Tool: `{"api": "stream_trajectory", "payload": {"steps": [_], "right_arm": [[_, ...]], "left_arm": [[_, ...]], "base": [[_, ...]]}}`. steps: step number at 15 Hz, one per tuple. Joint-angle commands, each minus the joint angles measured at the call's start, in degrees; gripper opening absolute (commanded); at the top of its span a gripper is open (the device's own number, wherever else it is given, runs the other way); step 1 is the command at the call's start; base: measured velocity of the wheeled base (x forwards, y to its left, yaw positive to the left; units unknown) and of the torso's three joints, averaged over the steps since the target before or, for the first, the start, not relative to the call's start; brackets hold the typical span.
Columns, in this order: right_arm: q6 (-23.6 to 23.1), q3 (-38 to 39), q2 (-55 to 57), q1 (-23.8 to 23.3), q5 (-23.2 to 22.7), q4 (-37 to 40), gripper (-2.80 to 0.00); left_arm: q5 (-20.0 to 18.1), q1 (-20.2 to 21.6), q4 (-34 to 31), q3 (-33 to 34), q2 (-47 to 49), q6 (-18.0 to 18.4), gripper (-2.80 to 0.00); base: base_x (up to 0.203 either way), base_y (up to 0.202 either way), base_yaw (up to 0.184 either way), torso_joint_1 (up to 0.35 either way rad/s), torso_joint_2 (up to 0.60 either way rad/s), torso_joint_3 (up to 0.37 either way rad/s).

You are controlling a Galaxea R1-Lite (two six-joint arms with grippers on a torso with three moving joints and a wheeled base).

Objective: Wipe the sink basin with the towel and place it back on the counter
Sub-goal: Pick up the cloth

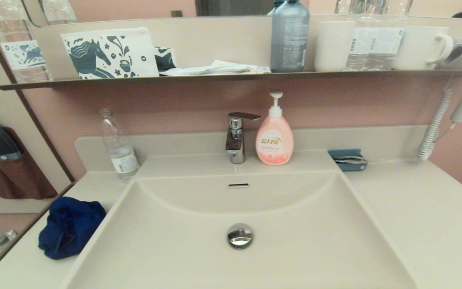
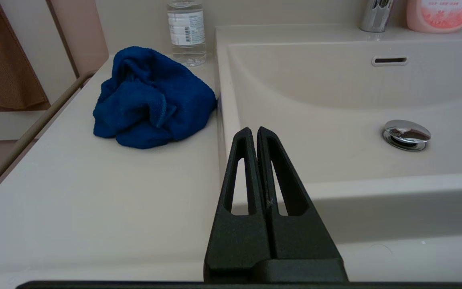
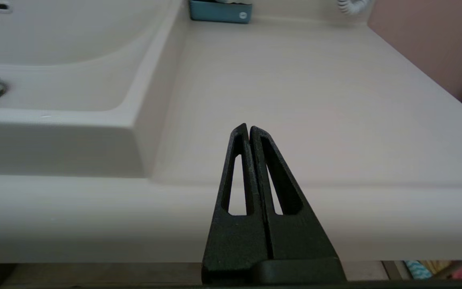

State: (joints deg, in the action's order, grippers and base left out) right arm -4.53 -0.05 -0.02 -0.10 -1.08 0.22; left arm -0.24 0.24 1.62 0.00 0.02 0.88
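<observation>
A crumpled dark blue towel (image 1: 69,226) (image 2: 150,100) lies on the cream counter (image 1: 423,216) left of the sink basin (image 1: 295,224), touching the basin's left rim. The basin has a chrome drain plug (image 1: 240,235) (image 2: 406,134) and an overflow slot (image 1: 238,185). Neither arm shows in the head view. My left gripper (image 2: 254,129) is shut and empty, held low in front of the counter near the basin's front left corner, short of the towel. My right gripper (image 3: 249,127) is shut and empty, low before the right counter (image 3: 295,100).
Behind the basin stand a chrome tap (image 1: 237,136) and a pink soap pump bottle (image 1: 274,134). A clear water bottle (image 1: 118,146) stands behind the towel. A blue holder (image 1: 347,159) sits back right, beside a coiled hairdryer cord (image 1: 435,128). A dark shelf (image 1: 231,76) carries bottles and cups above.
</observation>
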Motion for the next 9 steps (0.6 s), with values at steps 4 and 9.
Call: {"api": "stream_trajectory", "payload": {"steps": [4,9], "right_arm": [[2.7,0.0,0.0,0.0,-0.5,0.0,-2.80],[2.7,0.0,0.0,0.0,-0.5,0.0,-2.80]], "left_arm": [[0.0,0.0,0.0,0.0,0.0,0.0,-2.80],[0.0,0.0,0.0,0.0,0.0,0.0,-2.80]], "base": [[0.000,0.000,0.000,0.000,0.00,0.000],[0.000,0.000,0.000,0.000,0.00,0.000]]}}
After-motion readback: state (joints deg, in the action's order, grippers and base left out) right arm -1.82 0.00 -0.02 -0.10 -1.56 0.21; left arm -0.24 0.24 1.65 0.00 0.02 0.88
